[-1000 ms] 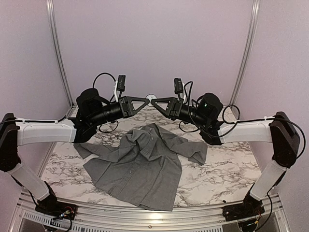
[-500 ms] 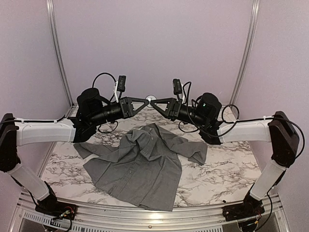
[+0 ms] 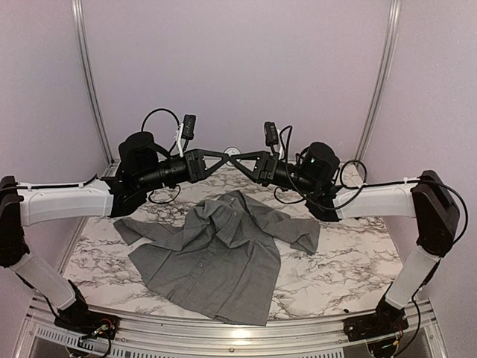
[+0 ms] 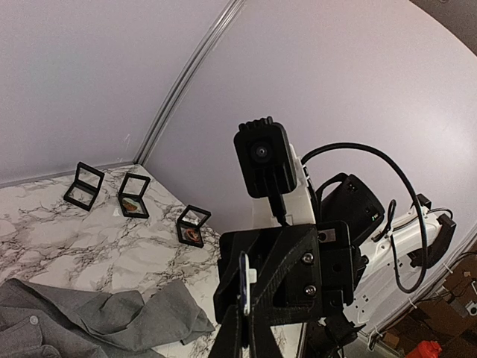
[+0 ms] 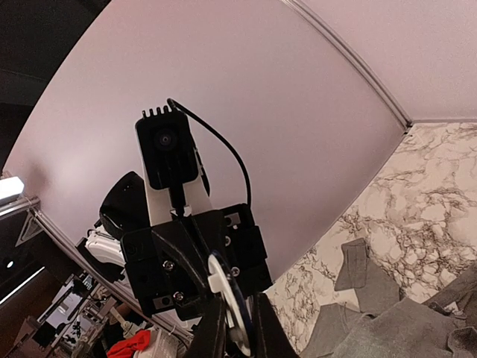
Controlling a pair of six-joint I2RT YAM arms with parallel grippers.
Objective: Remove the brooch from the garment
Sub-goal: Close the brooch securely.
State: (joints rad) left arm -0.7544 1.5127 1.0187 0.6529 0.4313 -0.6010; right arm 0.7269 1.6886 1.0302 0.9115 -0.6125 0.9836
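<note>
One brooch (image 5: 222, 287) edge-on, pinched between left tool (image 3: 226, 156), right tool (image 3: 235, 157) — details unreadable.

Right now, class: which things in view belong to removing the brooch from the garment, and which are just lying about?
Job in hand:
garment
brooch
left gripper
right gripper

Lying about:
three small black display frames

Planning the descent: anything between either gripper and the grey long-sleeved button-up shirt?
Nothing visible. The left gripper and right gripper meet tip to tip in the air near the collar end of the grey long-sleeved button-up shirt, with a small white disc between their fingers. Only open air separates them from the cloth.
</note>
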